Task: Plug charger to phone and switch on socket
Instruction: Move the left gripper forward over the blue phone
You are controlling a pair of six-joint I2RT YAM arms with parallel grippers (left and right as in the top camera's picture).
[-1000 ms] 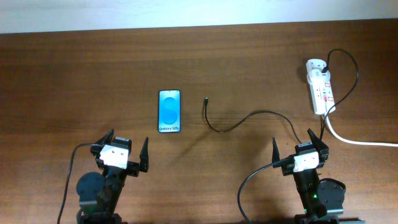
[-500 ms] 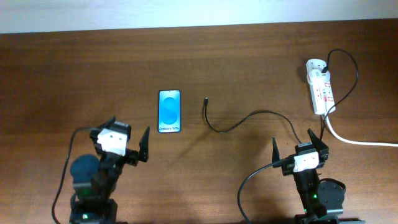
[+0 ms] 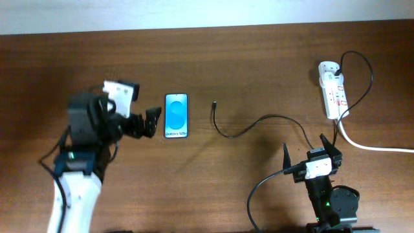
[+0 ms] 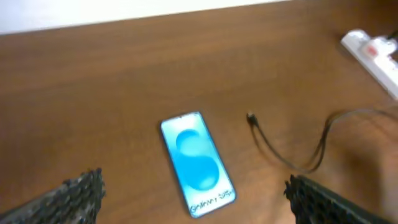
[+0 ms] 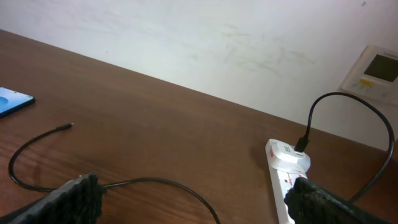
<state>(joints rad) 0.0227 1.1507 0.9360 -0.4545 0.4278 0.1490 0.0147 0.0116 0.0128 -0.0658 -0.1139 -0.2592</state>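
The phone (image 3: 176,116) lies flat with its blue screen up, left of the table's middle. The charger (image 3: 252,125), a thin black cable, has its small plug tip (image 3: 214,103) lying just right of the phone, not touching it. It curves away to a black plug in the white socket (image 3: 332,90) at the far right. My left gripper (image 3: 134,116) hovers open just left of the phone; its fingers (image 4: 81,194) frame the phone (image 4: 198,162) with nothing held. At the front right, my right gripper (image 3: 309,153) stands open and empty, and its view shows the socket (image 5: 283,168).
A thick white cord (image 3: 375,147) runs from the socket off the right edge. A pale wall borders the table's far edge, with a small white panel (image 5: 379,68) on it. The right arm's base (image 3: 330,204) sits at the front edge.
My left arm has swung forward from the front edge and now hangs beside the phone, still open. The right arm, phone and charger have not moved.
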